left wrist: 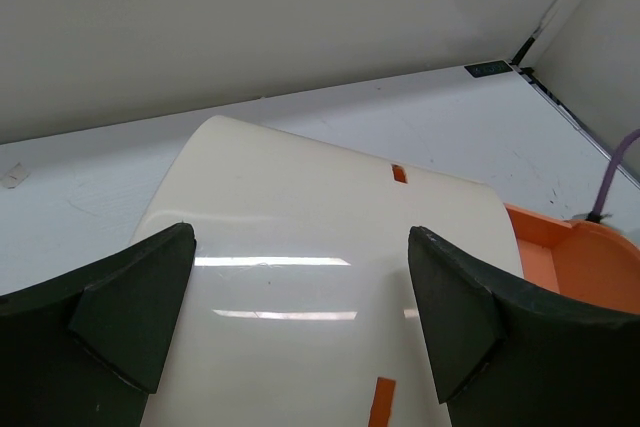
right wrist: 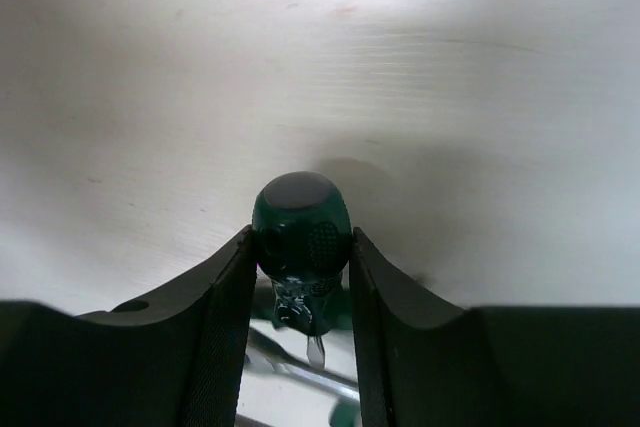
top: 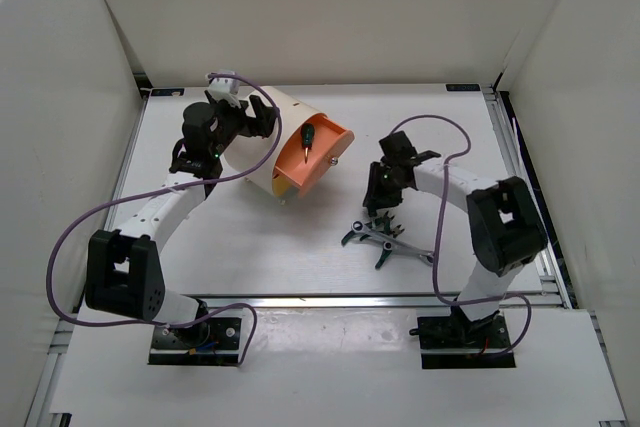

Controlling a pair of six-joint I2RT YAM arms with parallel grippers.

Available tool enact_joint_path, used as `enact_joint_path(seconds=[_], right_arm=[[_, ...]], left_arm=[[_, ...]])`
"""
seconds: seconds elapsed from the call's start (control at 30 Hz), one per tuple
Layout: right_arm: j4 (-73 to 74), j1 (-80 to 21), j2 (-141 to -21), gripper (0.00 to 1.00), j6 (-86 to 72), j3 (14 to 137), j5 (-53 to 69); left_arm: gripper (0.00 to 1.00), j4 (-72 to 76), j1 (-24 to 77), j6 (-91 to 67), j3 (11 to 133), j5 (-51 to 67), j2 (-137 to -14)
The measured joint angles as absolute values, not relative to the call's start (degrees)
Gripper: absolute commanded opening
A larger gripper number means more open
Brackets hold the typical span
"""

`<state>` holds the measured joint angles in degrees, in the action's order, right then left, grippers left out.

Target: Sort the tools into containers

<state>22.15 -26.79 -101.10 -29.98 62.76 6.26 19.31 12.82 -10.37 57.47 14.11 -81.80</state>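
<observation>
Your cream drum cabinet [top: 262, 137] lies on its side at the left-centre of the table [top: 250, 247], with its orange face [top: 322, 165] turned towards the right arm. A small green-handled tool [top: 307, 137] rests in the orange face; which compartment holds it cannot be told.

Your left gripper [top: 243, 117] straddles the drum's curved wall, jaws spread wide. Its wrist view shows only glossy cream shell between the fingers [left wrist: 135, 307].

Your right gripper [top: 384, 195] hangs above the remaining tools [top: 385, 239], which lie in a loose heap right of centre. Only its wrist view shows the jaws clamped on a dark green round-headed piece [right wrist: 300, 227], with silver metal [right wrist: 315, 375] beneath.
</observation>
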Motion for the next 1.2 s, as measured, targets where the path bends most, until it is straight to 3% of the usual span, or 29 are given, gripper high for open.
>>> enact_joint_path(seconds=[0.3,0.57,0.87,1.2], right_arm=[[30.4,-19.2,-88.9,0.00,-29.4,76.6,-0.3],[26.5,-21.9,-83.4,0.00,-32.1,87.3,5.9],[24.5,-36.9,-92.3,0.00,-31.2,93.7,4.4],[24.8,-42.9,-100.6,0.01,-31.5,101.6,-3.7]], left_arm=[[0.99,19.3,12.8,-10.5,57.4,14.1,-81.7],[0.99,19.2,12.8,-10.6,57.3,14.1,-81.6],[0.99,19.9,12.9,-10.9,56.9,14.2,-81.6],[0.99,20.1,12.9,-11.0,56.8,14.2,-81.6]])
